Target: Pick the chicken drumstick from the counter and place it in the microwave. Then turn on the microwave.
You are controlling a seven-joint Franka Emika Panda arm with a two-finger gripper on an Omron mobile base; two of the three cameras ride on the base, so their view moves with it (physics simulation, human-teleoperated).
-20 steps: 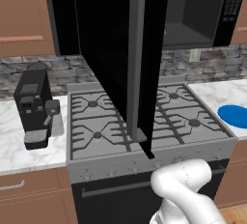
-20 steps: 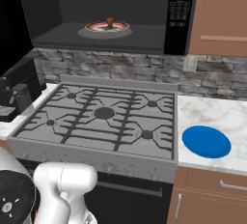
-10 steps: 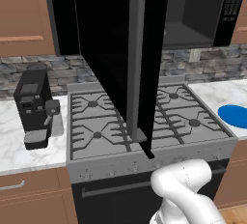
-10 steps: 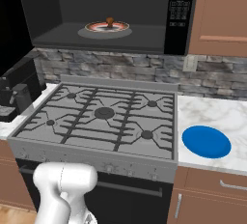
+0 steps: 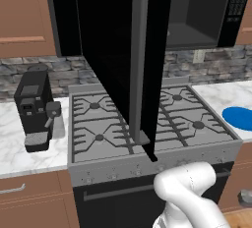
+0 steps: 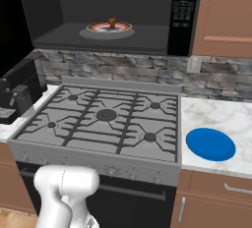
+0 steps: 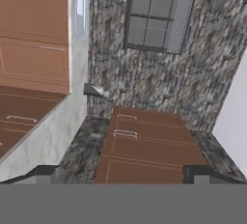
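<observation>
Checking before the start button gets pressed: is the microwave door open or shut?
Open: the microwave shows its grey inside with a plate; its door swings out over the stove.

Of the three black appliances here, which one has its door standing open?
The microwave above the gas stove: its door is swung wide open, showing a plate inside. The oven below the stove is closed, and the coffee machine has no door.

No text can be read; the microwave [image 6: 108, 15] carries a button panel [image 6: 181, 11] at its right edge, its markings too small to make out; no brands or numbers elsewhere.
</observation>
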